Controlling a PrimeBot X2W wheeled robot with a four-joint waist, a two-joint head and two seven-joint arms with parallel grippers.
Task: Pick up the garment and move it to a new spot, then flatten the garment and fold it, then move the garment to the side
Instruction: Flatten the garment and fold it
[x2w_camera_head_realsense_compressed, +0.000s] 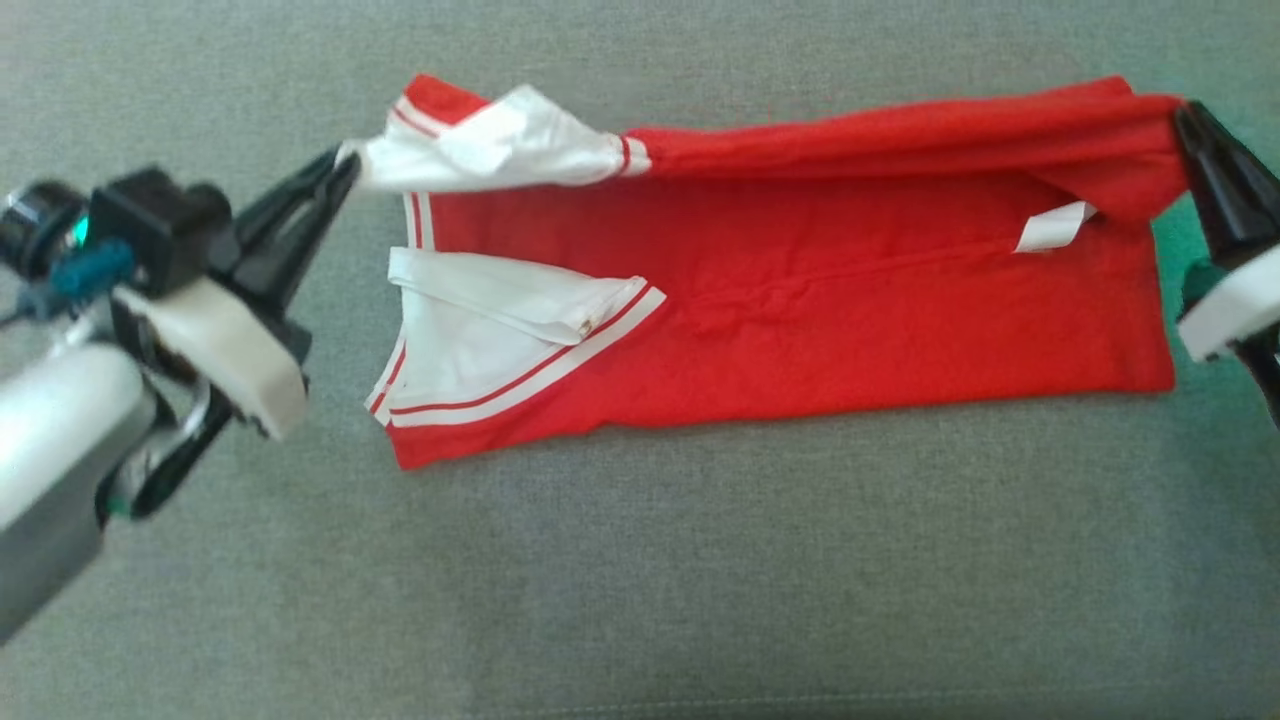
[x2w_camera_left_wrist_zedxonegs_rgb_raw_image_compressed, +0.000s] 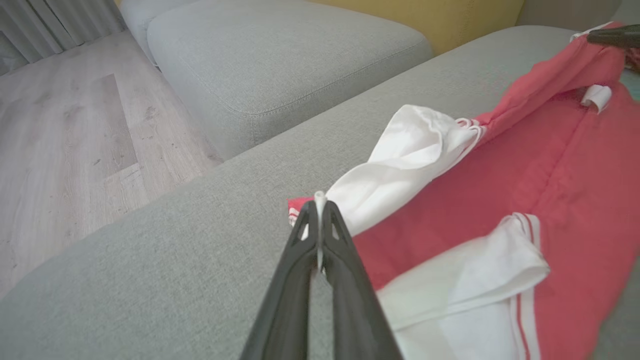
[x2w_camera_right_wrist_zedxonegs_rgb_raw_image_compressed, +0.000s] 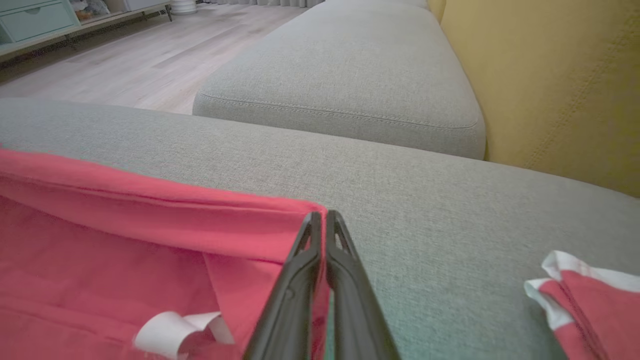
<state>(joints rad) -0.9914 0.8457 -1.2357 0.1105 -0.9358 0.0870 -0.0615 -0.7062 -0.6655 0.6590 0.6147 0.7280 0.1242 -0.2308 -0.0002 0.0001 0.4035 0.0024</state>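
The garment (x2w_camera_head_realsense_compressed: 800, 310) is a red shirt with white, red-striped sleeves, spread lengthwise on grey cushion. My left gripper (x2w_camera_head_realsense_compressed: 345, 165) is shut on the tip of the far white sleeve (x2w_camera_head_realsense_compressed: 500, 145), lifting it; in the left wrist view white cloth sticks out between the closed fingertips (x2w_camera_left_wrist_zedxonegs_rgb_raw_image_compressed: 320, 210). My right gripper (x2w_camera_head_realsense_compressed: 1185, 115) is shut on the far red hem corner, and the right wrist view has red cloth (x2w_camera_right_wrist_zedxonegs_rgb_raw_image_compressed: 150, 210) pinched between its fingers (x2w_camera_right_wrist_zedxonegs_rgb_raw_image_compressed: 322, 225). The garment's far edge hangs raised between the two grippers. The near white sleeve (x2w_camera_head_realsense_compressed: 500, 320) lies flat, and a white label (x2w_camera_head_realsense_compressed: 1055, 228) shows inside.
The garment rests on a grey sofa cushion (x2w_camera_head_realsense_compressed: 640, 580). A second grey cushion (x2w_camera_right_wrist_zedxonegs_rgb_raw_image_compressed: 350, 65) and a yellow backrest (x2w_camera_right_wrist_zedxonegs_rgb_raw_image_compressed: 560, 80) lie beyond it. Wooden floor (x2w_camera_left_wrist_zedxonegs_rgb_raw_image_compressed: 65, 130) is to one side. Another red and white piece of cloth (x2w_camera_right_wrist_zedxonegs_rgb_raw_image_compressed: 585, 295) lies at the right wrist view's lower right.
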